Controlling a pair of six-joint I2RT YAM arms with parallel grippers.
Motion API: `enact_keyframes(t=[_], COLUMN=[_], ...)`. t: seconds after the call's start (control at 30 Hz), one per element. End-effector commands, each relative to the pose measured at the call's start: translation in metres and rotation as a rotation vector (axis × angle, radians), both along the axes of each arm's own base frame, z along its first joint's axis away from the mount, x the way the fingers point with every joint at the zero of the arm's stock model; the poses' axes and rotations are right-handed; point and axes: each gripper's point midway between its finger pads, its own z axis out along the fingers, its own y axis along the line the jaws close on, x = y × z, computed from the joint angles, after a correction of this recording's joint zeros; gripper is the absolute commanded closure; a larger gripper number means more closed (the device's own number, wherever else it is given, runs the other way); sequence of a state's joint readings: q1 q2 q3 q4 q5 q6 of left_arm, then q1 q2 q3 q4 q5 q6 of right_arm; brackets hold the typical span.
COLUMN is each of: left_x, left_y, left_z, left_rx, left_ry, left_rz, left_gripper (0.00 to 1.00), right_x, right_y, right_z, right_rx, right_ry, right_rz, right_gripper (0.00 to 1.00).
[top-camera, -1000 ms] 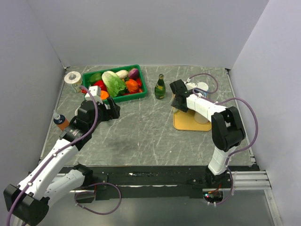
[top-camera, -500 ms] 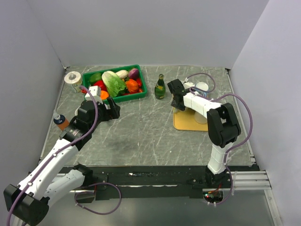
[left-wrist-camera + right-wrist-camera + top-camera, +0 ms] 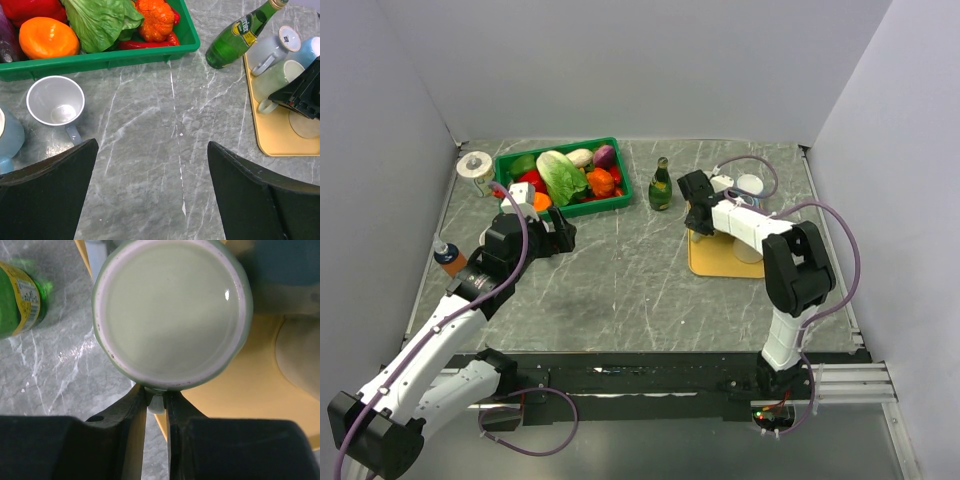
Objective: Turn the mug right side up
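Green mug [image 3: 172, 315]: on the left edge of the yellow tray [image 3: 720, 263], towards the right edge of the table [image 3: 640, 290]; its flat base faces the right wrist camera; its handle [image 3: 156, 403] points at that camera

Right gripper [image 3: 156, 396]: clenched on the handle, one finger [image 3: 134, 412] on each side of it; the mug body is just beyond the fingertips

Left gripper [image 3: 151, 145]: jaws spread wide, nothing between them; above bare table near the green bin [image 3: 100, 60]

Bin: by the far left corner, filled with vegetables

Green bottle [image 3: 239, 36]: just left of the tray's far end

White mug [image 3: 272, 47]: on the tray, just beyond the green mug

Grey cup [image 3: 56, 102]: mouth up, on the table just in front of the bin
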State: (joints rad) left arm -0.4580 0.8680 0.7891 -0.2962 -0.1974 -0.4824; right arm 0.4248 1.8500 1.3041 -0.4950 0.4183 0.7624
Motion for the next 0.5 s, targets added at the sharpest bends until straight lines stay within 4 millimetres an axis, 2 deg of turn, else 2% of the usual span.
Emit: enact_keyframes(t=[0.0,0.1,0.13,0.17,0.2,0.23,0.27,0.3,0.33,0.37,0.43,0.47], left_x=[0.003,0.003,0.002,0.002,0.001,-0.001,-0.001,-0.003,-0.005,-0.006,-0.009,-0.013], left_y=[-0.005,-0.007,-0.008,-0.009,-0.009,-0.012,-0.014,-0.016,-0.022,-0.026,-0.034,-0.046], left_z=[0.013,0.013,0.013,0.013,0.013,0.013,0.013,0.014,0.014,0.017,0.020,0.022], left_rx=[-0.025,-0.028,-0.032,-0.035,-0.038,-0.046,-0.051,-0.062,-0.076,-0.096,-0.128,-0.157], left_ry=[-0.047,-0.047,-0.047,-0.045,-0.045,-0.043,-0.041,-0.043,-0.039,-0.040,-0.041,-0.039], left_rz=[-0.023,-0.031,-0.037,-0.038,-0.044,-0.062,-0.069,-0.080,-0.112,-0.131,-0.166,-0.230], left_gripper=[0.04,0.04,0.04,0.04,0.04,0.04,0.04,0.04,0.04,0.04,0.04,0.04], right_x=[0.004,-0.003,-0.010,-0.015,-0.021,-0.033,-0.041,-0.047,-0.059,-0.067,-0.083,-0.092], right_y=[0.006,0.018,0.018,0.018,0.018,0.018,0.017,0.017,0.016,0.020,0.023,0.030], right_z=[0.036,0.051,0.050,0.060,0.062,0.056,0.070,0.076,0.069,0.089,0.096,0.115], right_rx=[0.036,0.056,0.041,0.053,0.066,0.081,0.104,0.125,0.134,0.188,0.236,0.295], right_ry=[-0.106,-0.144,-0.136,-0.157,-0.159,-0.141,-0.175,-0.187,-0.173,-0.222,-0.243,-0.289], right_rz=[0.044,0.133,0.161,0.175,0.187,0.211,0.221,0.232,0.247,0.278,0.313,0.357], right_gripper=[1.00,1.00,1.00,1.00,1.00,1.00,1.00,1.00,1.00,1.00,1.00,1.00])
